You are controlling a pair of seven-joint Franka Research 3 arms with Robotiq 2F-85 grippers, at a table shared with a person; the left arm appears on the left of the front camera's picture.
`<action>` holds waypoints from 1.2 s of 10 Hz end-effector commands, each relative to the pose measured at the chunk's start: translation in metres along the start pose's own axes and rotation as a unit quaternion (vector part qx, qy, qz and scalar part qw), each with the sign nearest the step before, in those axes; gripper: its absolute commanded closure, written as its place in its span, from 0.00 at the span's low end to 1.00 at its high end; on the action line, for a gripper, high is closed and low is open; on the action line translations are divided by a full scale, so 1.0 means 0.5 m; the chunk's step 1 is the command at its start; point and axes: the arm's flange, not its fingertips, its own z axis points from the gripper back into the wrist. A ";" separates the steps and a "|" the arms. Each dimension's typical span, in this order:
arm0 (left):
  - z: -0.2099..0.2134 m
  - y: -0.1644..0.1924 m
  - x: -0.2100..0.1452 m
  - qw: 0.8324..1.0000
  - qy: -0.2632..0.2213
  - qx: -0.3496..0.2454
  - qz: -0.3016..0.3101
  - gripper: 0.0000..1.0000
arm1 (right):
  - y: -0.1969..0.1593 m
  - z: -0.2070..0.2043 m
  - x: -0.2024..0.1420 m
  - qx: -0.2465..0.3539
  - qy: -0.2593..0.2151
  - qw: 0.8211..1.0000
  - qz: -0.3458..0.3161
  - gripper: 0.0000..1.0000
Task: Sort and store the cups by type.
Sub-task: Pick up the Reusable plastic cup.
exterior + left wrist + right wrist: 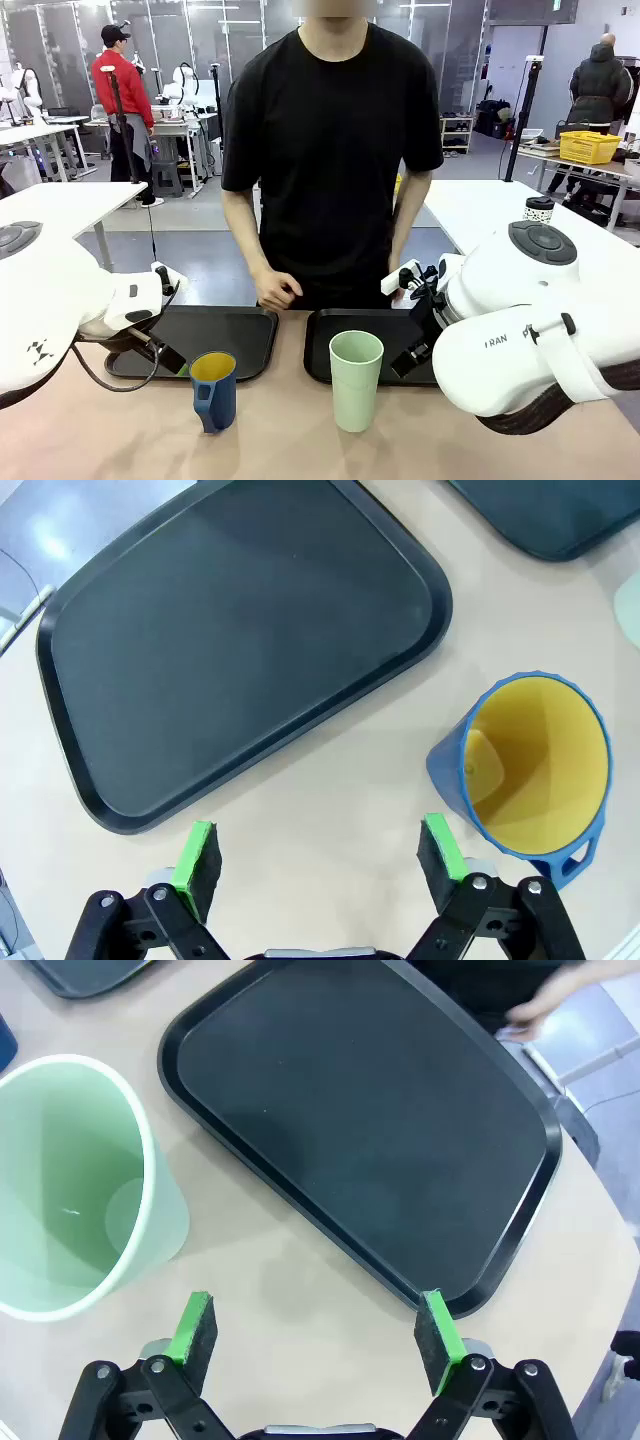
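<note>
**Both tools spread wide over the tabletop, with the two cups standing in front of two black trays.**

The left tool (pixel 320 850) hangs with its jaws wide apart, gripping nothing, over bare tabletop (pixel 300 430) near the edge of the left tray (pixel 235 330). The dark blue mug (pixel 213 390) with its yellow inside stands upright just beside one green pad (pixel 440 845), on the tabletop in front of that tray. The right tool (pixel 316 1328) is equally wide and grips nothing, and it sits at a corner of the right tray (pixel 375 320). The pale green tumbler (pixel 356 380) stands upright off to its side, in front of the right tray and apart from the mug. A person's hand (pixel 278 290) rests at the far edge, behind the left tray's inner corner.
</note>
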 end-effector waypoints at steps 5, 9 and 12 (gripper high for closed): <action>0.000 0.000 0.000 1.000 0.000 0.000 0.000 0.00 | 0.000 0.000 0.000 0.000 0.000 1.000 0.000 0.00; 0.000 0.000 0.000 1.000 0.000 0.000 0.000 0.00 | 0.000 0.000 0.000 0.000 0.000 1.000 0.000 0.00; 0.000 0.000 0.000 1.000 0.000 0.000 0.000 0.00 | 0.000 0.000 0.000 0.000 0.000 1.000 0.000 0.00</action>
